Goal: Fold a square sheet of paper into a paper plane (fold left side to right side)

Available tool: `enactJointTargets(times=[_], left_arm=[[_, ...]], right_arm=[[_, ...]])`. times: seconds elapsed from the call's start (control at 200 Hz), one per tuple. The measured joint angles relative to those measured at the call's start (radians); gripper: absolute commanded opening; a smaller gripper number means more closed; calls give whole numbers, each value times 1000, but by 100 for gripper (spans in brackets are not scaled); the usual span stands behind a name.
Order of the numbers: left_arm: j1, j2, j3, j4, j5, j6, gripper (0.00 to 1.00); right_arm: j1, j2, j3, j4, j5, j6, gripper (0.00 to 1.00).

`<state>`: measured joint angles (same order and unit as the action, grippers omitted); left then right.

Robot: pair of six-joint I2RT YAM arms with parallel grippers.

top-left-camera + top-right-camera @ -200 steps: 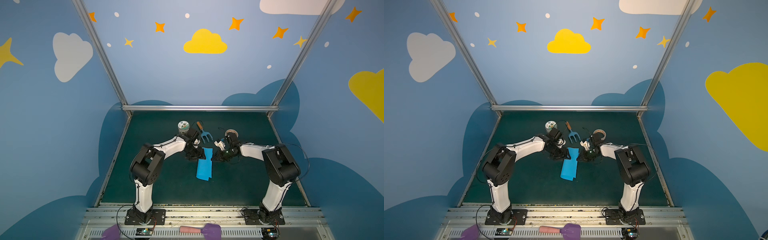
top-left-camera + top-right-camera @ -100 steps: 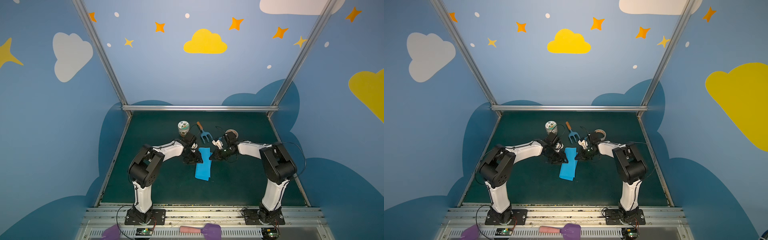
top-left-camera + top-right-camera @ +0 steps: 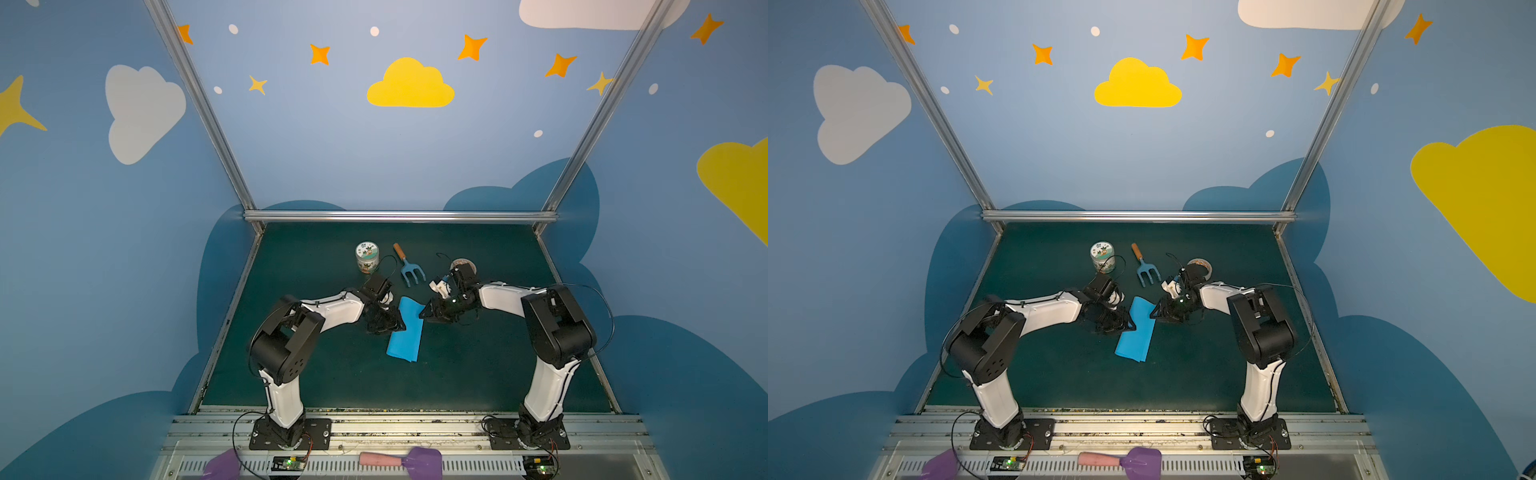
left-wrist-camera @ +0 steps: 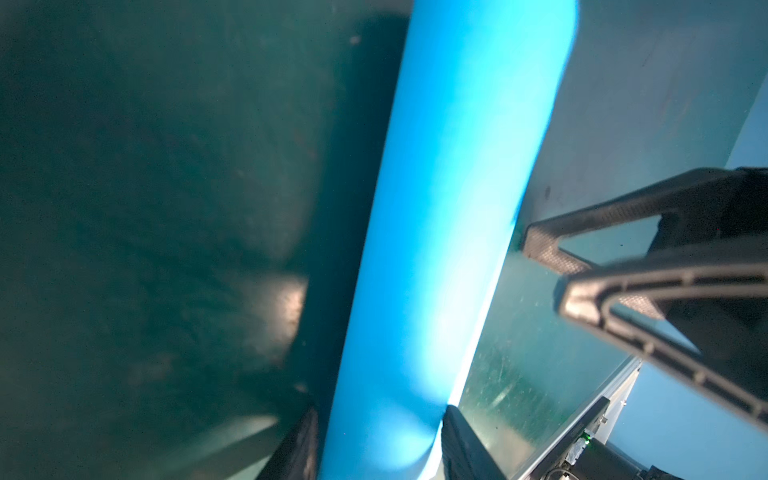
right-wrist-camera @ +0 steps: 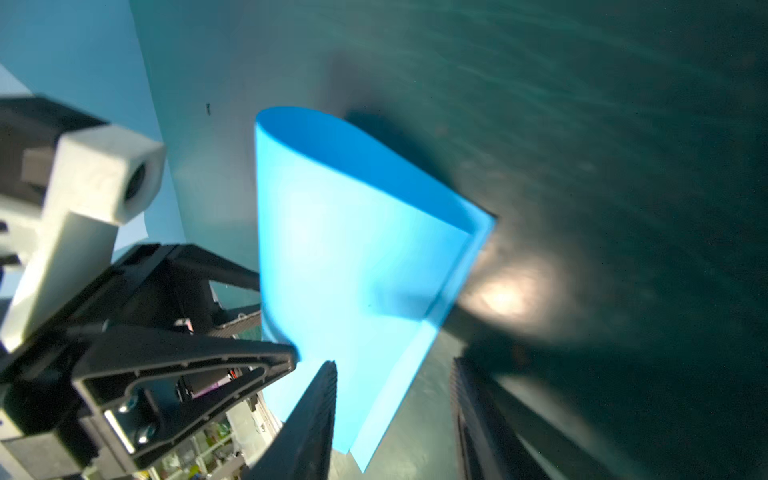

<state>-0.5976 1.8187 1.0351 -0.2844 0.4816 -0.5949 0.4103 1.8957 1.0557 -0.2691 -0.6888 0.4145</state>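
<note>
Your green table mat carries everything, and the blue garden fork toward its back is your marker. The left arm reaches in from the fork's left and the right arm from its right. Both end on the near side of the prongs. The square sheet of paper lies just on the near side of the fork, doubled over into a narrow strip that runs away from the prongs. In the wrist views its fold is a rounded loop, not pressed flat. Your left gripper, near and left of the fork, has its jaws part-way in, one on each side of that loop and both touching it. Your right gripper, near and right of the fork, has its jaws parted. The sheet's free edge reaches between them beside one finger, and the jaws clamp nothing. A printed tin stands just left of the fork's handle. A tape roll lies to the fork's right, partly hidden by the right wrist.
</note>
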Motion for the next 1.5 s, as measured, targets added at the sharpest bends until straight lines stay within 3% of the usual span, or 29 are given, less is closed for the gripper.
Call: enactJointTargets(times=[0.14, 0.255, 0.39, 0.506, 0.651, 0.886, 1.111, 1.502], left_arm=[[-27, -14, -16, 5, -16, -47, 49], [-44, -29, -39, 26, -29, -98, 49], [-50, -36, -49, 43, -50, -147, 49], [-53, -38, -48, 42, -70, -171, 49], [-56, -38, -38, 33, -107, -184, 50], [-55, -32, -16, 6, -155, -195, 50], [-56, -29, -9, -2, -162, -194, 51], [-95, -29, -5, -11, -164, -183, 50]], right_arm=[[-15, 2, 1, -5, 11, 21, 9], [-14, 14, 6, -18, 16, 27, 0], [-12, 45, 21, -35, 14, 28, 0], [-11, 49, 31, -42, 16, 29, 16], [-9, 39, 32, -44, 18, 30, 20], [-7, -14, -8, -42, 39, 38, 17], [-6, -51, -68, -3, 49, 71, 0], [0, -50, -114, 80, 35, 109, 0]])
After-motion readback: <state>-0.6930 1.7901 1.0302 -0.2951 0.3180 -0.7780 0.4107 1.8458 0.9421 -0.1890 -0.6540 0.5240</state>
